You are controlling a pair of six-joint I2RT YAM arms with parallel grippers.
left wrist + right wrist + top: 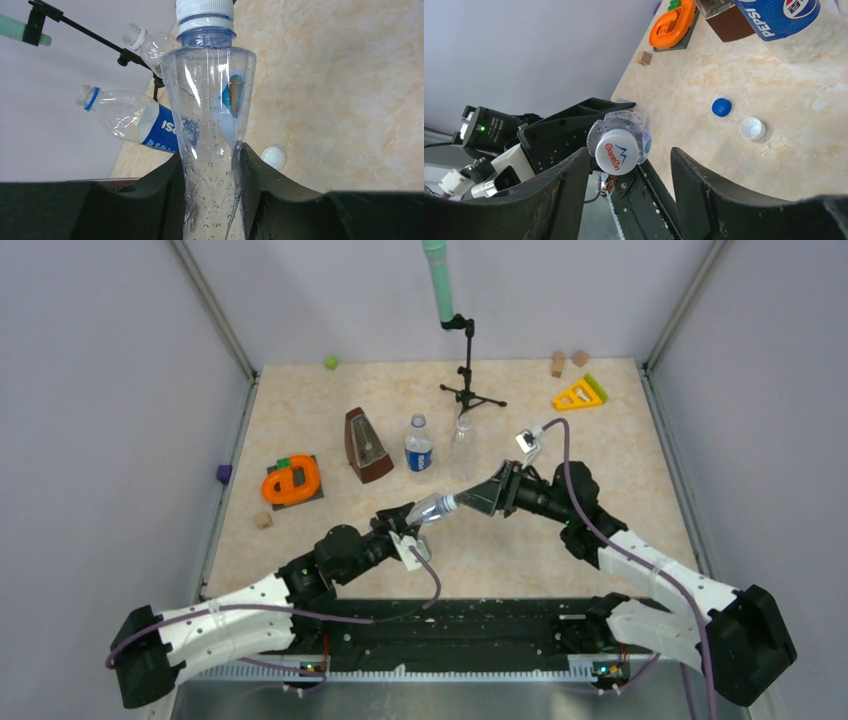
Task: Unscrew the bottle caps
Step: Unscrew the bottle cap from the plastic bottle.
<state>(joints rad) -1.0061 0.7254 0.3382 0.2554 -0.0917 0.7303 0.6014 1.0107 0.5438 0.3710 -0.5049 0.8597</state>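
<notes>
one waisted clear bottle (212,125), cap (618,151) seemingly ribbed

Over the middle of the table (620,440), the held bottle (433,510) lies slanted between the left gripper (410,522), which grips it from the left, and the right gripper (478,498) at its right, whose jaws stand on both sides of the cap (617,151). Behind it stands the labelled bottle (418,445). The metronome (365,445) is at its left and the unlabelled bottle (462,435) at its right, before the microphone stand (468,380). One loose cap (721,107) and a second loose cap (752,129) lie side by side on the table.
</notes>
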